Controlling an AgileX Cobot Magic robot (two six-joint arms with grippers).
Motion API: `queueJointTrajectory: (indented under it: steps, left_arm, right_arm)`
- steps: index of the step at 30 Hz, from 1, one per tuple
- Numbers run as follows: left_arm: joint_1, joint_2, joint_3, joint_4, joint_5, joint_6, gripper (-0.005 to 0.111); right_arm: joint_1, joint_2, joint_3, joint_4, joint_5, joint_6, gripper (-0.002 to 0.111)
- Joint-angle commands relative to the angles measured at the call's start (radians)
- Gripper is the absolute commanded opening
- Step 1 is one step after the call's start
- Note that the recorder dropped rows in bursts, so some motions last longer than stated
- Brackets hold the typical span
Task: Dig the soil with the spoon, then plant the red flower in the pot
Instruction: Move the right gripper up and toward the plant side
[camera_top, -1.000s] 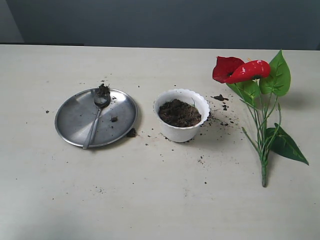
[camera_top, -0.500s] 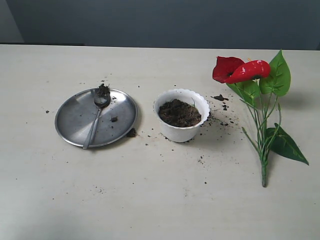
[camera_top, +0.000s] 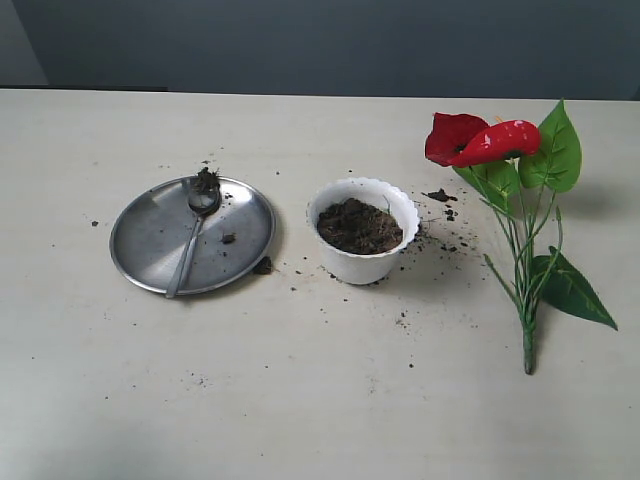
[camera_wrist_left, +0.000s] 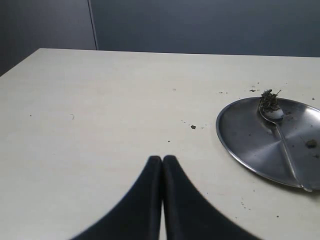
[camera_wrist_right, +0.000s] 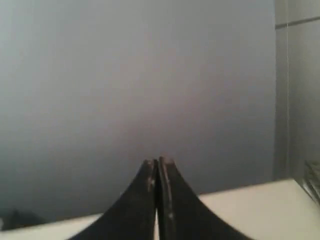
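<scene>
The pale, wide worktop carries everything, and no arm shows over it in the exterior view. The black left hand has its two fingers pressed together and holds nothing; it is above bare worktop, apart from the plate. The black right hand is also fully closed and empty, and its camera sees mostly a grey wall, so none of the task's things are near it. The artificial red flower with two glossy blooms and big green leaves lies flat at the right, its stem end pointing near. I think the thin stems could slip or bend in a grasp taken too high. The round steel plate is at the left. The small white pot with a scalloped rim stands upright in the middle, between the plate and the flower. It looks light, so a hard push of the spoon may tip or slide it. The slim silver metal spoon lies on the plate, bowl at the far side. Its flat, thin handle may be hard to pinch off the smooth steel. The dark brown soil fills the pot nearly to the rim, so digging could spill more. Loose crumbs are scattered around the pot.
</scene>
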Motion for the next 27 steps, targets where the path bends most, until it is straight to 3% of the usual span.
queueJointTrajectory:
  steps: [1, 5, 13, 15, 17, 20, 21, 27]
  left_arm:
    - [-0.003, -0.005, 0.005, 0.000, -0.009, 0.000, 0.000]
    - [-0.003, -0.005, 0.005, 0.000, -0.009, 0.000, 0.000]
    - [-0.003, -0.005, 0.005, 0.000, -0.009, 0.000, 0.000]
    - [-0.003, -0.005, 0.005, 0.000, -0.009, 0.000, 0.000]
    - [-0.003, -0.005, 0.005, 0.000, -0.009, 0.000, 0.000]
    - [-0.003, -0.005, 0.005, 0.000, -0.009, 0.000, 0.000]
    - [-0.003, -0.005, 0.005, 0.000, -0.009, 0.000, 0.000]
    - [-0.003, -0.005, 0.005, 0.000, -0.009, 0.000, 0.000]
  right_arm:
    - [-0.004, 0.267, -0.244, 0.175, 0.282, -0.208, -0.001]
    - [-0.004, 0.351, -0.253, 0.352, 0.280, -0.308, -0.001]
    - [-0.004, 0.532, -0.253, 0.201, 0.479, -0.326, 0.001]
    - [-0.004, 0.591, -0.253, 0.225, 0.529, -0.326, 0.011]
    - [-0.004, 0.631, -0.253, 0.256, 0.521, -0.326, 0.030]
    - [-0.004, 0.705, -0.253, 0.279, 0.525, -0.326, 0.069]
    - [-0.004, 0.734, -0.253, 0.313, 0.525, -0.326, 0.077]
    - [-0.004, 0.801, -0.253, 0.428, 0.483, -0.326, 0.077]
